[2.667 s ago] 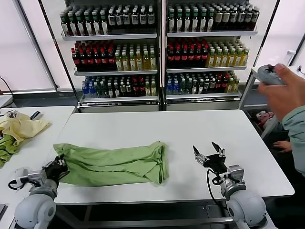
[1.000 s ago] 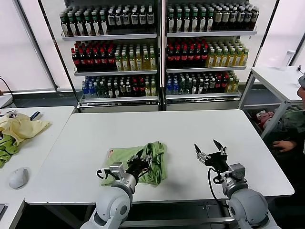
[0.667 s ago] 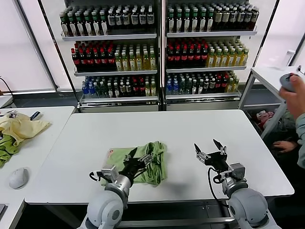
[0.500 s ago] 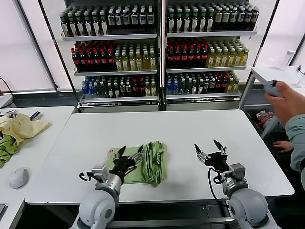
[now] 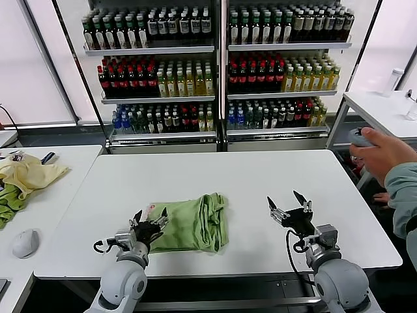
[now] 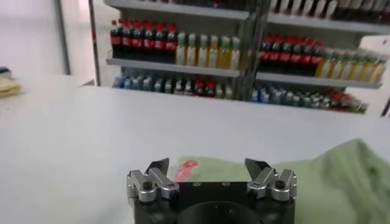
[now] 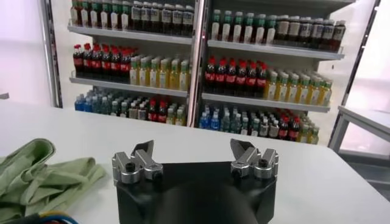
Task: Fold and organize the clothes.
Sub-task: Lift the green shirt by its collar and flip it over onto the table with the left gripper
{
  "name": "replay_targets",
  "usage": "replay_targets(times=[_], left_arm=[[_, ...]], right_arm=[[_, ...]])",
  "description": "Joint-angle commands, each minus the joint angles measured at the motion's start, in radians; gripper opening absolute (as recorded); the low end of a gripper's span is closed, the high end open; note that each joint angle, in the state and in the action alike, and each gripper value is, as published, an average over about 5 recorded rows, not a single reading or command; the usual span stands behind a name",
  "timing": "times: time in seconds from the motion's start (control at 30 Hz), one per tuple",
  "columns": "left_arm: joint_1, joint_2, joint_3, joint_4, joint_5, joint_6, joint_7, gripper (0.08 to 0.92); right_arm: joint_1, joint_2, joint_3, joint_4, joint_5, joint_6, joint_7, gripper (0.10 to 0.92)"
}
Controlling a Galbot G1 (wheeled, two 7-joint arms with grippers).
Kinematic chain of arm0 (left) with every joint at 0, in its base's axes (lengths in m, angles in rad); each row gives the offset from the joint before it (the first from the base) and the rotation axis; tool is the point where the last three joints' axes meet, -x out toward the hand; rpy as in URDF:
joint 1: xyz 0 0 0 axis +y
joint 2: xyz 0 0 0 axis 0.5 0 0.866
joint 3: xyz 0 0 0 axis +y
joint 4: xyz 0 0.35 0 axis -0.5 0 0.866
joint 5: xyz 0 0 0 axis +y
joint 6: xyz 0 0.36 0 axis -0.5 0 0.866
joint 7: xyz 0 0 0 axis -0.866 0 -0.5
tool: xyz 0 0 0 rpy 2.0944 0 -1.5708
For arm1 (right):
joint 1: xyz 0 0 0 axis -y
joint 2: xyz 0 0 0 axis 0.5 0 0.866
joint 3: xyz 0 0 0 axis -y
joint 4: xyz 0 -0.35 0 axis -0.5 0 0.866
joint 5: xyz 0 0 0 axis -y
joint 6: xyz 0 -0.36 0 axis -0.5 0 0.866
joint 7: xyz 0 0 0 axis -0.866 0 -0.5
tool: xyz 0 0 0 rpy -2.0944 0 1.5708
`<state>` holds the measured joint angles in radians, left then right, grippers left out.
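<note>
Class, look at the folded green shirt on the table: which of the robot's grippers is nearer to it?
Left. The left gripper hangs open at the green shirt's left edge, near the print. The right gripper waits open over bare table, well off to the shirt's right.

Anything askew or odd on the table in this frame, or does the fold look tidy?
The fold is uneven. The light green polo shirt lies flat on its left half, but its right edge is bunched into wrinkled ridges. Both the left gripper, at the shirt's left edge, and the right gripper, apart to the right, have open, empty jaws.
</note>
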<state>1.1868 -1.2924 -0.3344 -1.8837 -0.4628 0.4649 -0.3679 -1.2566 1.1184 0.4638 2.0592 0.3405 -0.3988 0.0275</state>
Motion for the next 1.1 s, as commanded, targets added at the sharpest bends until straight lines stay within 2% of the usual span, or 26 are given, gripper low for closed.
replay_targets(times=[0.03, 0.23, 0.33, 0.9, 1.1], left_arm=[[-0.005, 0.004, -0.02, 0.07, 0.011, 0.039, -0.047, 0.823], [0.01, -0.002, -0.014, 0.051, -0.037, 0.054, -0.052, 0.82], [0.019, -0.003, -0.013, 0.032, -0.083, 0.053, -0.046, 0.78], [0.003, 0.001, -0.06, 0.042, -0.38, 0.038, -0.004, 0.277], [0.002, -0.004, -0.107, 0.023, -0.529, 0.017, 0.008, 0.14]], right_arm=[[-0.003, 0.0, 0.002, 0.007, 0.0, -0.001, 0.001, 0.823], [-0.008, -0.001, 0.008, 0.014, 0.0, -0.002, 0.001, 0.823], [-0.009, -0.001, 0.011, 0.017, 0.0, -0.003, 0.002, 0.823], [-0.016, 0.007, 0.017, 0.024, -0.003, -0.007, 0.007, 0.823], [-0.017, 0.007, 0.021, 0.026, -0.002, -0.008, 0.008, 0.823]])
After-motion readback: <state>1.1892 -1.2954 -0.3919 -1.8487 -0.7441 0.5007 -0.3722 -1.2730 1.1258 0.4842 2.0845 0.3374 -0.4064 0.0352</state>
